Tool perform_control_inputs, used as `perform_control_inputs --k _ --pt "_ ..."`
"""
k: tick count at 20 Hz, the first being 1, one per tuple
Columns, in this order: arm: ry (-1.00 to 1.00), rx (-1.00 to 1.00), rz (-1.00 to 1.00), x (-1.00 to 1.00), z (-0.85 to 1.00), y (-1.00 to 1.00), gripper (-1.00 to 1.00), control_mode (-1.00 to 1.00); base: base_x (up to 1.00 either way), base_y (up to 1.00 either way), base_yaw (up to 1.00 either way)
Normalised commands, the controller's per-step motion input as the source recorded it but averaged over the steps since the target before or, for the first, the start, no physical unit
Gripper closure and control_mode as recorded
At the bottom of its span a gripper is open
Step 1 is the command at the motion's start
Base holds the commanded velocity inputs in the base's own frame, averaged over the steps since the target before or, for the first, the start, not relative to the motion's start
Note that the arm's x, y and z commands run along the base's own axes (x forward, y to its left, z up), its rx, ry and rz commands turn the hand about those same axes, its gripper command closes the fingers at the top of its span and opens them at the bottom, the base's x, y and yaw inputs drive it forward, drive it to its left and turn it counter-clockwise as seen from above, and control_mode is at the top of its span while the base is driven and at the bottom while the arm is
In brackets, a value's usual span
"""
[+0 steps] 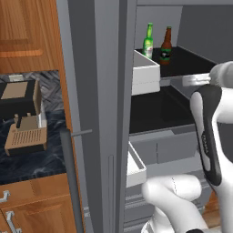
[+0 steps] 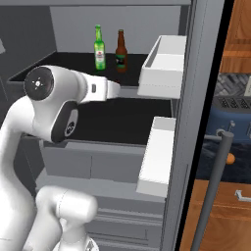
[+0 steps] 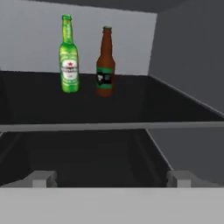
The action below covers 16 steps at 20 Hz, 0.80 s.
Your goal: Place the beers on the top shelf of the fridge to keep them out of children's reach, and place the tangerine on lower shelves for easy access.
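My right base view catches the tangerine, a small orange ball on the tabletop right of the fridge. Two slim glass bottles, one green, one brown, stand upright on its flat black top shelf. My end effector is spread wide, empty.

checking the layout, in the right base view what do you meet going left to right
robot arm → green beer → brown beer → upper white door bin → fridge door handle → tangerine
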Motion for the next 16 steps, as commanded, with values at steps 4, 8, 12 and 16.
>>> perform_control_inputs --k 4,8,12,16 --pt "0.26 0.17 -0.02 -0.58 -0.28 0.09 -1.00 -1.00 0.00 0.00 0.00" --pt "0.19 0.07 0.00 -0.42 -0.46 0.29 -1.00 -1.00 0.00 0.00 0.00" --pt "0.13 0.00 0.00 -0.28 -0.49 0.56 -1.00 -1.00 0.00 0.00 0.00" --pt "0.08 0.00 0.00 0.00 -0.26 0.30 -1.00 -1.00 0.00 0.00 0.00"
